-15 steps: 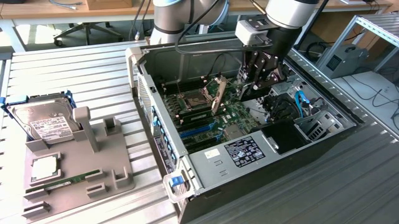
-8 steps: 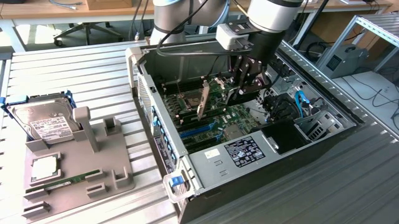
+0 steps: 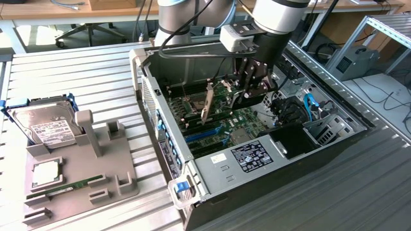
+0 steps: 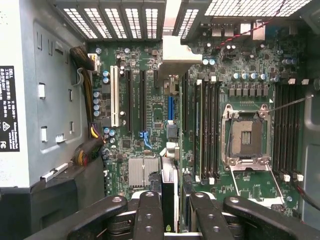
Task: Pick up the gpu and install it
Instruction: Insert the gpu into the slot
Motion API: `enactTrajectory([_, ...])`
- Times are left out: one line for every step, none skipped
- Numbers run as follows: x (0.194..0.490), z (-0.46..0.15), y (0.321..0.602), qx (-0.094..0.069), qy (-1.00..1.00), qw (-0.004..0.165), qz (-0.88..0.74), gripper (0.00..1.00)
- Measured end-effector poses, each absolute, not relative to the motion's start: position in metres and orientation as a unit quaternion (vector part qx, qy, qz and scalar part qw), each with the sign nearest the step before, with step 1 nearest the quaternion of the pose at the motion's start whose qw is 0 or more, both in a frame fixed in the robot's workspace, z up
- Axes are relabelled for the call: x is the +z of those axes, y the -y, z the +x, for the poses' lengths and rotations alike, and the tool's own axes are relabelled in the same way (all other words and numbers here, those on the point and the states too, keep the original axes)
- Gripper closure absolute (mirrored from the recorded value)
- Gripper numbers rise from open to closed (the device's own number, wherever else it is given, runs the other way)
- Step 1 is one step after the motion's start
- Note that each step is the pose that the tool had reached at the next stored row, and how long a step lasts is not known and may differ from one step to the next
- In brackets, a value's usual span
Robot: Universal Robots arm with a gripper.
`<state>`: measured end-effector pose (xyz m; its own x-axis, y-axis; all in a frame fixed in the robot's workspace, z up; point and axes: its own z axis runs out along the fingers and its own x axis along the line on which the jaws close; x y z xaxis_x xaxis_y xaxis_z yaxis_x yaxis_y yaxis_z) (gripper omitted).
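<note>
Toward the exterior view's left, a grey fixture (image 3: 96,159) is seen on the slatted table, carrying a hard drive (image 3: 45,122) and a green memory stick (image 3: 77,185); neither is part of the step in hand.

Further right stands the open computer case (image 3: 151,96), with its motherboard (image 3: 241,120) exposed. The gpu (image 3: 208,103) is held upright over the board, inside the case and well apart from the fixture. Just to its right, the gripper (image 3: 253,91) is lowered into the case.

In the wrist view the gripper (image 4: 170,210) is seen closed on the gpu (image 4: 170,200), which is viewed edge-on between the dark fingers (image 4: 148,215). Its silvery bracket (image 4: 180,55) is pointed at the vented rear wall. Whether the card's lower edge is already seated cannot be told.

For the step to be done well, it is judged that the card should be held plumb and parallel to the blue slot (image 4: 170,107), with the bracket lined up with the rear opening. Pressure should be applied straight down and evenly, so that the connector is not racked. Clearance from the memory slots (image 4: 205,130) should be watched, since a sideways drift could snag the card. The grip should be kept firm on the card's edges until full seating is felt.
</note>
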<state>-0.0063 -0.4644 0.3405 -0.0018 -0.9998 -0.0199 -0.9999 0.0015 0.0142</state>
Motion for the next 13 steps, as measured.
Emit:
enactTrajectory([0.3404, -0.0068, 0.4644, 0.012, -0.708, 0.002, -0.706, 0.73])
enactTrajectory([0.3404, -0.0073, 0.4644, 0.012, -0.708, 0.002, -0.706, 0.73])
enactTrajectory([0.3403, -0.0079, 0.4644, 0.012, -0.708, 0.002, -0.706, 0.73])
enactTrajectory([0.3402, -0.0084, 0.4644, 0.012, -0.708, 0.002, -0.706, 0.73])
enactTrajectory([0.3402, -0.0089, 0.4644, 0.012, -0.708, 0.002, -0.706, 0.73])
enactTrajectory([0.3401, -0.0093, 0.4645, 0.012, -0.708, 0.002, -0.706, 0.73])
enactTrajectory([0.3399, -0.0096, 0.4645, 0.012, -0.708, 0.002, -0.706, 0.73])
enactTrajectory([0.3398, -0.0100, 0.4646, 0.012, -0.708, 0.002, -0.706, 0.73])
enactTrajectory([0.3396, -0.0104, 0.4647, 0.012, -0.708, 0.002, -0.706, 0.73])
enactTrajectory([0.3394, -0.0109, 0.4648, 0.012, -0.708, 0.002, -0.706, 0.73])
enactTrajectory([0.3392, -0.0113, 0.4648, 0.012, -0.708, 0.002, -0.706, 0.73])
enactTrajectory([0.3390, -0.0118, 0.4649, 0.012, -0.708, 0.002, -0.706, 0.73])
enactTrajectory([0.3387, -0.0125, 0.4649, 0.012, -0.708, 0.002, -0.706, 0.73])
